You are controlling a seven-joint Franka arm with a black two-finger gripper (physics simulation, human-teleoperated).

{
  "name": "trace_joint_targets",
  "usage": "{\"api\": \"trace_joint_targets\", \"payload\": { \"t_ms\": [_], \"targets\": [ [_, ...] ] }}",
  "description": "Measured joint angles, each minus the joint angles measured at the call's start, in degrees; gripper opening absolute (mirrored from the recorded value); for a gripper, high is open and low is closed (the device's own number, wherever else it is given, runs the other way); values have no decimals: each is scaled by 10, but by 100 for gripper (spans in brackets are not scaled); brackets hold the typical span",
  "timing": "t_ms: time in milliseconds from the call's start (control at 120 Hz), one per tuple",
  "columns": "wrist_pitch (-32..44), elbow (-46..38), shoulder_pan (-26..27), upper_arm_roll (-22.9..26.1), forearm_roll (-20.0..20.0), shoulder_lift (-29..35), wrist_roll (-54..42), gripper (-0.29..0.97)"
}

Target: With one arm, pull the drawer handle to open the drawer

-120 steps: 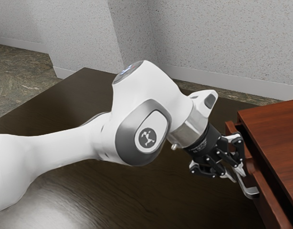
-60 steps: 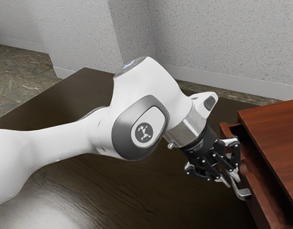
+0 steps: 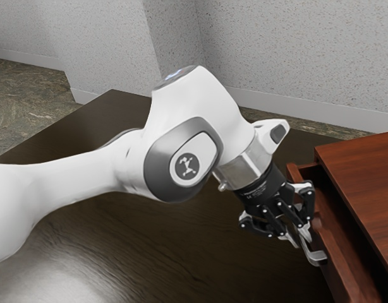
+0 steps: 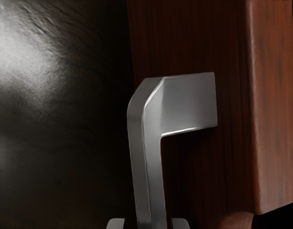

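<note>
**Q:** What is recorded for the drawer and its contents?

**A:** The drawer [image 3: 338, 278] is seen at the exterior view's right. It is set in a red-brown wooden cabinet [image 3: 364, 183] that stands on the table [image 3: 86, 158]. The drawer front stands clear of the cabinet body, so the drawer is partly open. A dark gap is seen behind the front. What lies inside cannot be told.

**Q:** Where is the handle located?

**A:** The handle [image 3: 315, 255], a grey metal bar with bent ends, is mounted on the drawer front. In the wrist view it is seen close up against the wood grain of the front.

**Q:** How are the gripper and arm set?

**A:** The gripper [image 3: 306, 218] is narrowly open around the handle. In the wrist view a finger pad is seen on each side of the bar, with a gap between each pad and the bar. The white arm [image 3: 181, 164] enters from the exterior view's left and lies low over the table. The wrist is angled downward toward the exterior view's right, with the fingers pointed at the drawer front.

**Q:** What is noted for the surface and room?

**A:** The table is dark brown and glossy, with a pale reflection. Behind it are light speckled walls [image 3: 276, 44] with a white skirting board [image 3: 295, 105]. A mottled stone floor [image 3: 23, 88] is also seen.
</note>
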State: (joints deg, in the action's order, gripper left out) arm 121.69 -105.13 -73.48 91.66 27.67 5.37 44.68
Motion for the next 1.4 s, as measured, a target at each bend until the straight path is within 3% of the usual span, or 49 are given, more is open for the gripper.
{"api": "trace_joint_targets", "payload": {
  "t_ms": [375,1400],
  "targets": [
    [-43,17,-1,-12,-42,-2,15,2],
    [-131,58,2,-17,-63,12,33,0]
  ]
}}
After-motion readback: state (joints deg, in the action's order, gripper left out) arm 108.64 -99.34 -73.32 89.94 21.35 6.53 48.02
